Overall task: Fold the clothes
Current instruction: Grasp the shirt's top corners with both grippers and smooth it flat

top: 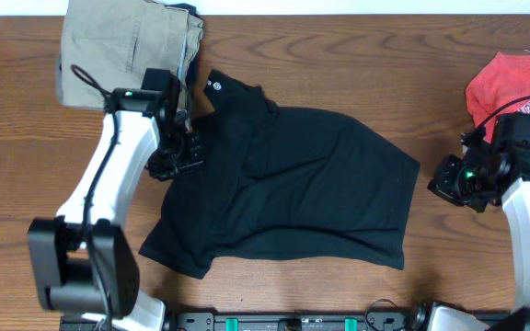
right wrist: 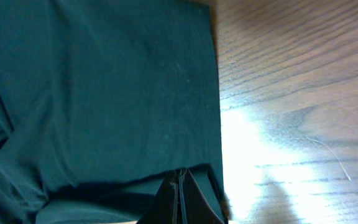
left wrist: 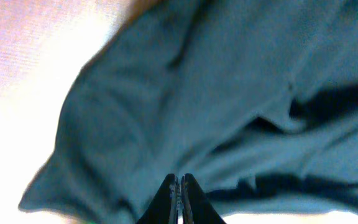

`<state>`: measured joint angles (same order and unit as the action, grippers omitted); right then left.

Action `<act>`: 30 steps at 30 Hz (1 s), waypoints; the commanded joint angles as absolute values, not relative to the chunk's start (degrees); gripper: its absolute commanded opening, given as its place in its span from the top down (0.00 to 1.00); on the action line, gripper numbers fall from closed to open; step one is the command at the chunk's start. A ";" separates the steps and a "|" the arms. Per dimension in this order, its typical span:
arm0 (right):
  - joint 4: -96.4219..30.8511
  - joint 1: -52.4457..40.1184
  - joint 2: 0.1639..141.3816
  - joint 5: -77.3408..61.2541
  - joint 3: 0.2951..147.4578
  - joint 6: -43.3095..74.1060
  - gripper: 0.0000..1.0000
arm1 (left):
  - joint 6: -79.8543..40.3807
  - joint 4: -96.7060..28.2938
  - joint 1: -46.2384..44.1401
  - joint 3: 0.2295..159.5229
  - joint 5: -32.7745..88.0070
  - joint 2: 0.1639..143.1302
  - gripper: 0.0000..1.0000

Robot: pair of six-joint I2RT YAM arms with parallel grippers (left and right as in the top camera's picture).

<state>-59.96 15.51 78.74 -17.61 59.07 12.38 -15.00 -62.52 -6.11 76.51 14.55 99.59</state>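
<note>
The black short-sleeved shirt [top: 311, 184] lies spread and rumpled across the middle of the table, collar with a small white logo [top: 216, 88] at the upper left. My left gripper [top: 178, 158] hovers above the shirt's left side near the sleeve. In the left wrist view its fingers are pressed together [left wrist: 180, 180], empty, above the folds of the shirt [left wrist: 197, 93]. My right gripper [top: 435, 182] is at the shirt's right edge. In the right wrist view it is shut [right wrist: 180, 174] on nothing, above the table.
Folded tan khaki trousers [top: 118, 46] lie at the back left, just behind the left arm. A red T-shirt with white lettering [top: 523, 83] lies at the back right, beside the right arm. Bare wooden table [top: 17, 138] shows on both sides and in front.
</note>
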 commanded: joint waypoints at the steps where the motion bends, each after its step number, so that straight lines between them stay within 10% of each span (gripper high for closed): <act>1: -59.24 14.68 82.59 -18.50 59.02 12.82 0.99 | -14.68 -60.25 -5.78 76.49 13.41 103.68 0.94; 30: -49.08 -2.85 96.12 -15.22 59.00 21.37 0.99 | -16.58 -53.23 -0.14 76.18 10.68 120.68 0.94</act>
